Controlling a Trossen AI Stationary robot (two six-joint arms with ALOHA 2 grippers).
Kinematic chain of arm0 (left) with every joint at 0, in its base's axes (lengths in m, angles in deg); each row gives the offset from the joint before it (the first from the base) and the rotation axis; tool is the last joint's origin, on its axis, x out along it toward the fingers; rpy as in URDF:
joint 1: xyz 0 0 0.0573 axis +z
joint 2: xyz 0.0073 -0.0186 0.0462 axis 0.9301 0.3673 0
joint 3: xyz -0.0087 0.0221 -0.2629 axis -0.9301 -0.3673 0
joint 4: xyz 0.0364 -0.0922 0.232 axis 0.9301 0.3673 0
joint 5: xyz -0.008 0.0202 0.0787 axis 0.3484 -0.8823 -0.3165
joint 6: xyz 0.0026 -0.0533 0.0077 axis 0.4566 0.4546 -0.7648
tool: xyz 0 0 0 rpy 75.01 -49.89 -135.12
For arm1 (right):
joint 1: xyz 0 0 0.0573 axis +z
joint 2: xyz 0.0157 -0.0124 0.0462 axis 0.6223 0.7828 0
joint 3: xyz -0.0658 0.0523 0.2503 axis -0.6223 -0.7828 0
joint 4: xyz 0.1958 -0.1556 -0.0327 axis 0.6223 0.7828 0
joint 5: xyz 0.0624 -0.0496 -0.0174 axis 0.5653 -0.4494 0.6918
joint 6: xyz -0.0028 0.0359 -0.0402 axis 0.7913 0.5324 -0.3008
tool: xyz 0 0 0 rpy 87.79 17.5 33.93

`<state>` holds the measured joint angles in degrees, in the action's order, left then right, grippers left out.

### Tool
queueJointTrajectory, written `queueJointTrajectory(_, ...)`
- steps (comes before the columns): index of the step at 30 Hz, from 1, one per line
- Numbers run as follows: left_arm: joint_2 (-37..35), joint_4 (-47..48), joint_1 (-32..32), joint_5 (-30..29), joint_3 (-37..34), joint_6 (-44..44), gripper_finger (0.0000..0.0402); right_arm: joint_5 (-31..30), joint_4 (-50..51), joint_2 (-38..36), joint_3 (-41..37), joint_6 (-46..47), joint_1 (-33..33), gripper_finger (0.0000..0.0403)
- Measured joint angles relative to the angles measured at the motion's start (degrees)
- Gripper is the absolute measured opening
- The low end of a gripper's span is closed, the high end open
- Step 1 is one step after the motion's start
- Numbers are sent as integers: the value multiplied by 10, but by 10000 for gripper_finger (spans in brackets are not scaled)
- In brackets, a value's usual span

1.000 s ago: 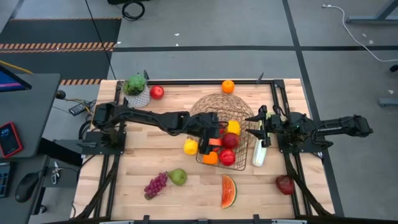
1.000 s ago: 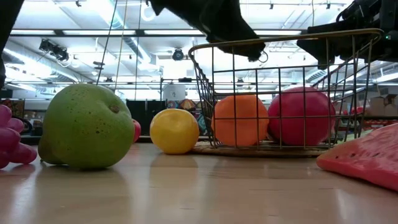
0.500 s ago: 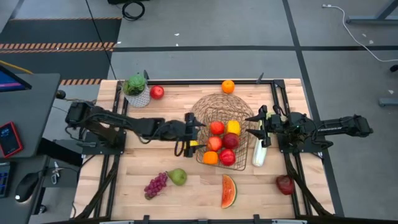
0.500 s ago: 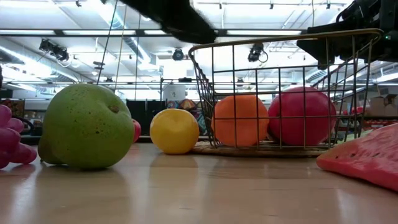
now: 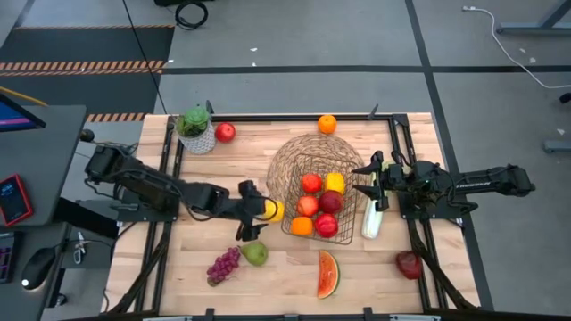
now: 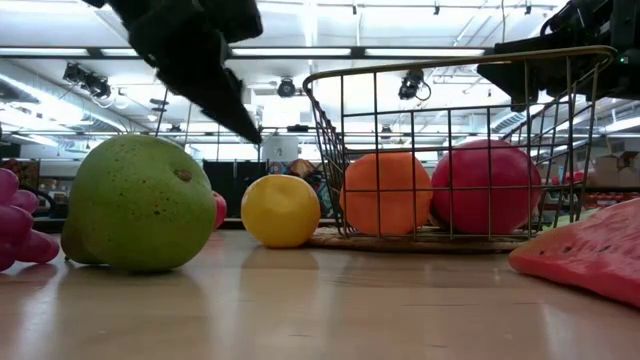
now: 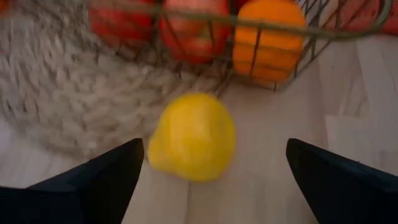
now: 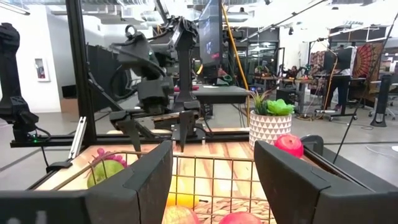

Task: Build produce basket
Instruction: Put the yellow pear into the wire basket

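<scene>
High view: basket (image 5: pixel 314 169), no legible writing.

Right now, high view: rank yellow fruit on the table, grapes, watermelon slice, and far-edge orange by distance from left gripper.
From the left gripper:
1. Yellow fruit, right in front of it, beside the basket.
2. Grapes, near edge.
3. Watermelon slice, near edge, farther right.
4. Orange, far edge.

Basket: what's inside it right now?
The basket holds two red apples, a darker red fruit, another red one, a yellow piece and an orange. Anything beneath these is covered.
</scene>
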<state>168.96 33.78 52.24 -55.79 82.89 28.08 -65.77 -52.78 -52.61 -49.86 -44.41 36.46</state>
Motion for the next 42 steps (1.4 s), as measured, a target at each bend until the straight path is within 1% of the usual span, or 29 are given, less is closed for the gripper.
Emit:
queueJointTrajectory(3,0,16,-10,-17,0,49,400,0,0,0,0,0,0,231)
queueJointTrajectory(8,22,11,-36,-104,1,81,400,0,0,0,0,0,0,231)
queueJointTrajectory(12,50,-9,-50,-152,0,75,400,0,-1,0,0,0,0,231)
queueJointTrajectory(15,74,-44,-47,-158,0,49,400,0,-2,0,0,0,0,231)
queueJointTrajectory(18,100,-87,-39,-152,1,13,400,0,0,0,0,0,0,231)
queueJointTrajectory(24,139,-124,-37,-148,1,-68,400,0,0,0,0,0,0,231)
queueJointTrajectory(29,153,-131,-25,-146,1,-64,400,0,0,0,0,0,0,231)
queueJointTrajectory(35,153,-132,-2,-142,1,-23,400,0,0,0,0,0,0,231)
queueJointTrajectory(37,153,-133,8,-113,1,-20,400,0,0,0,0,0,0,231)
queueJointTrajectory(40,153,-134,24,-47,1,-20,400,0,0,0,0,0,0,231)
queueJointTrajectory(42,153,-133,33,-14,1,-21,400,0,0,0,0,0,0,231)
